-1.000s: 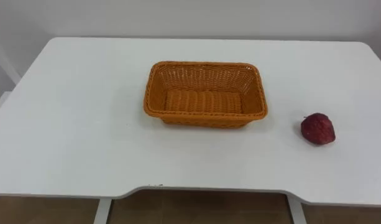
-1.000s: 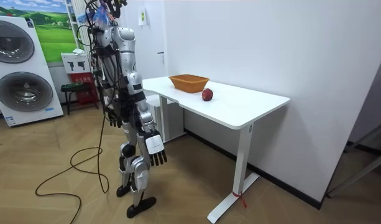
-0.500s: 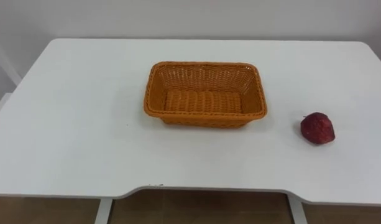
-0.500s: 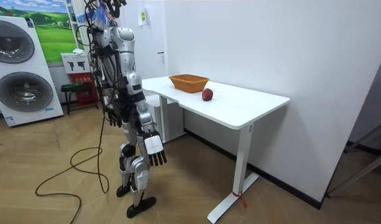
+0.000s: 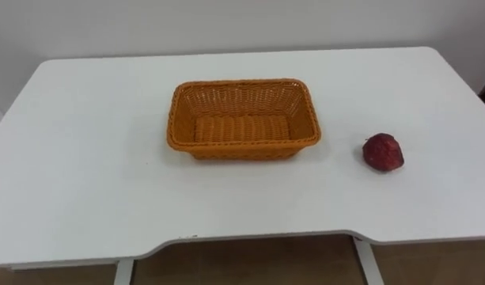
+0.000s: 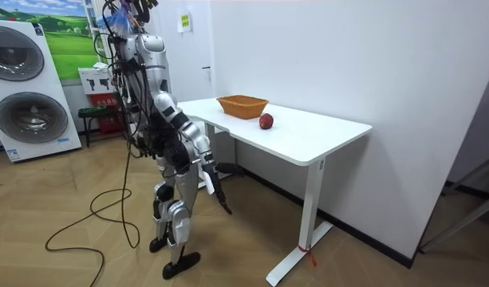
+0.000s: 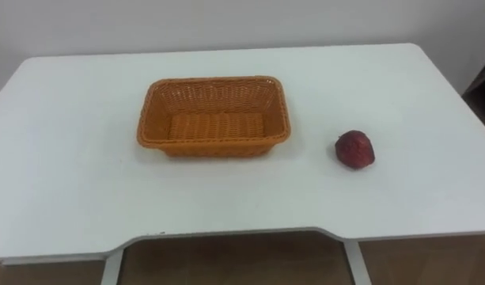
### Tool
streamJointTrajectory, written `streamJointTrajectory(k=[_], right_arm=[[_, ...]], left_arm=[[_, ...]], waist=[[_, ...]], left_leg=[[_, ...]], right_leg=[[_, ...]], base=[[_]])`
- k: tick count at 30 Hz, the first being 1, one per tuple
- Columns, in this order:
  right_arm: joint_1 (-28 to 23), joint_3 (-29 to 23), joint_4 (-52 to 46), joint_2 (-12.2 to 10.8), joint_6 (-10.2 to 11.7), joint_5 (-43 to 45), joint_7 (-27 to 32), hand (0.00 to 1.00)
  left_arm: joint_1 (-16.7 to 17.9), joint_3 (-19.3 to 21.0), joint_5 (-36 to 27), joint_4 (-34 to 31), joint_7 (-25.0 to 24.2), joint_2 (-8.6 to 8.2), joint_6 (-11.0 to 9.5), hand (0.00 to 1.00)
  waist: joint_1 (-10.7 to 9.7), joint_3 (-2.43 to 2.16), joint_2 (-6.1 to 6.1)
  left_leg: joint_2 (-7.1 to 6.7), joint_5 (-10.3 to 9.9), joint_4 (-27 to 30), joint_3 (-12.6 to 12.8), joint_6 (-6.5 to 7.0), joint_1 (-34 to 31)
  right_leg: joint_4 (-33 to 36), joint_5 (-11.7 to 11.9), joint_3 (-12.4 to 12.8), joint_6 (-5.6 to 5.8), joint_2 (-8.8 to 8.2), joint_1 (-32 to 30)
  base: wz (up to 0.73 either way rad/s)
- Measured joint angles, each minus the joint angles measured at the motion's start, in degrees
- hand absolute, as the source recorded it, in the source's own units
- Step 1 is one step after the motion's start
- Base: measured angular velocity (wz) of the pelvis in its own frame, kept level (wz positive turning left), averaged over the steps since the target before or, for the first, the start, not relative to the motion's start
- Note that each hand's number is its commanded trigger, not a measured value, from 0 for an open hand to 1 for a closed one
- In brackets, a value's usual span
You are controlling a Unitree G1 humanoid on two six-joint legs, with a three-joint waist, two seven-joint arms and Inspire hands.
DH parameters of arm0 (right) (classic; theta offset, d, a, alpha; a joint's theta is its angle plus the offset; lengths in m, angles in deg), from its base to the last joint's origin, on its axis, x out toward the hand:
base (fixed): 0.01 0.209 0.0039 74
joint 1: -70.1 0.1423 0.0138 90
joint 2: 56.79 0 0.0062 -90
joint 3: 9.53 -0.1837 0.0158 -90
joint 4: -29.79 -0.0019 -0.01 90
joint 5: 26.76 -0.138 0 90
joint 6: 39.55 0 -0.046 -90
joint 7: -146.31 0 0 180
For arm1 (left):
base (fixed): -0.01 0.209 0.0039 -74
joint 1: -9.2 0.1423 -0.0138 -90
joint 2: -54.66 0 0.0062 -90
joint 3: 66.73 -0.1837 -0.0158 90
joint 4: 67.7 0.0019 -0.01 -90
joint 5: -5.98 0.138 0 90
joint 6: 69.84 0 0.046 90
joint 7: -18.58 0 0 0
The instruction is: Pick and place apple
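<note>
Reach not yet made: the apple [image 5: 383,152] lay on the table [image 5: 84,198], at three o'clock from the empty basket [image 5: 181,119]. The right hand [image 6: 215,178], fingers slack and empty, had to rise toward it.

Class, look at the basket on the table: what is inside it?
Nothing: the basket shows only its bare woven bottom. Its near wall hides the thin strip of bottom just behind it. The apple lies outside, on the table to its right.

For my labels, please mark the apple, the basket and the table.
apple [image 5: 383,152], left eye view, centre of its red skin.
basket [image 5: 242,146], left eye view, its near wall.
table [image 5: 84,190], left eye view, bare top.
</note>
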Motion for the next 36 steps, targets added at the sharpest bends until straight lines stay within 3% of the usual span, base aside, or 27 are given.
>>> streamJointTrajectory(k=[6, 12, 16, 20, 29, 31, 36], right_arm=[[0.56, -4.2, -13.65, 0.17, 3.05, 6.99, 13.01, 0.0], [0.89, 1.16, -33.59, 0.03, 5.83, 31.87, 24.05, 0.0], [0.78, 5.59, -39.58, 1.47, 7.13, 43.31, 26.78, 0.0], [0.76, 9.3, -43.13, 2.46, 7.25, 45.85, 25.37, 0.0], [0.53, 20.67, -42.26, 2.61, 7.14, 50.21, 14.3, 0.0], [0.5, 21.04, -42.06, 2.61, 7.0, 50.29, 11.32, 0.0], [0.28, 22.74, -40.99, 2.62, 6.76, 51.75, 4.1, 0.0]], left_arm=[[0.11, 0.11, 0.75, -1.21, -0.02, 0.34, -0.23, 0.0], [-1.05, -1.34, 1.25, -0.83, -0.14, 0.81, -1.6, 0.0], [-0.96, -4.3, 1.3, -0.88, 0.08, 1.34, -2.04, 0.0], [-0.83, -5.8, 1.47, -1.12, 0.0, 1.55, -2.1, 0.0], [-0.91, -7.11, 2.09, -2.25, 0.06, 1.98, -3.25, 0.0], [-0.91, -6.93, 2.71, -2.22, -0.07, 1.99, -3.51, 0.0], [-0.94, -6.98, 3.71, -2.21, -0.87, 2.12, -3.58, 0.0]], waist=[[-0.3, 0.0, -0.22], [0.69, 0.41, -1.24], [2.04, 0.44, -1.21], [3.01, 0.42, -0.94], [3.83, 0.48, -0.51], [4.14, 0.63, -0.86], [5.1, 0.43, -1.45]], left_leg=[[-0.2, 0.05, 0.04, -0.15, 0.06, -1.15], [-0.13, 0.11, 1.13, -0.09, 0.14, -3.82], [-0.06, 0.11, 0.89, -0.12, 0.14, -3.85], [0.01, 0.12, 0.46, -0.12, 0.14, -3.8], [0.1, 0.32, 0.14, -0.23, 0.07, -2.91], [0.11, 0.33, 0.1, -0.22, 0.07, -2.9], [0.17, 0.36, 0.14, -0.17, 0.02, -3.03]], right_leg=[[0.2, -0.06, -0.42, 0.1, -0.21, -0.69], [1.32, -0.05, -0.3, 0.13, -0.2, -3.46], [1.14, 0.06, -0.29, 0.13, -0.16, -3.5], [1.11, 0.09, -0.28, 0.11, -0.08, -3.57], [0.76, 0.09, -0.98, 0.11, -0.09, -3.12], [0.74, 0.09, -0.97, 0.11, -0.1, -3.3], [0.77, 0.13, -1.36, 0.05, -0.13, -3.18]], base=[[0.01], [0.0], [0.0], [0.0], [0.0], [0.0], [0.01]])
